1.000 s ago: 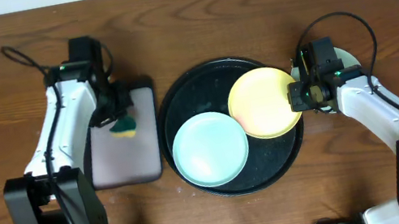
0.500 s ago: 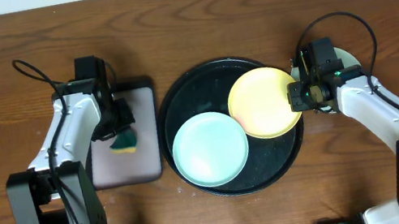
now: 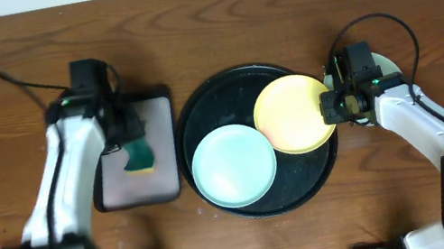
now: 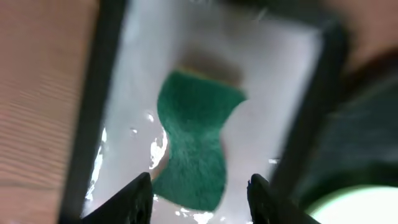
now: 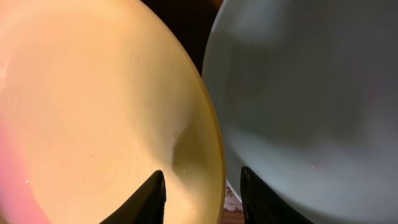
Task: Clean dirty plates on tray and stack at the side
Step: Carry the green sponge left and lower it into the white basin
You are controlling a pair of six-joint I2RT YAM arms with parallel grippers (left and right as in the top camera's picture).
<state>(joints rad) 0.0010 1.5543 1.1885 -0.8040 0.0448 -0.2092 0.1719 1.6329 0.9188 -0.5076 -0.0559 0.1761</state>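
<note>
Left gripper [image 4: 200, 202] has drawn the sponge [image 4: 193, 143] down the grey tray [image 4: 280, 74], jaws open above it; sponge let go. Right gripper [image 5: 202, 193] stays astride the rim of the yellow plate [image 5: 93, 112], at the black tray [image 3: 201, 110] edge; clamping unclear. Left arm likely draws away next.

Left arm [image 3: 72, 169] stretches forward, left of tray [image 3: 201, 110], blurred in overhead view. Left gripper [image 4: 199, 198] points down, jaws spread wide, gripping nothing. Right arm [image 3: 413, 114] bends in from right of tray. Right gripper [image 5: 200, 194] sits at tray's right rim, jaws astride yellow plate [image 3: 294, 116] edge.
</note>
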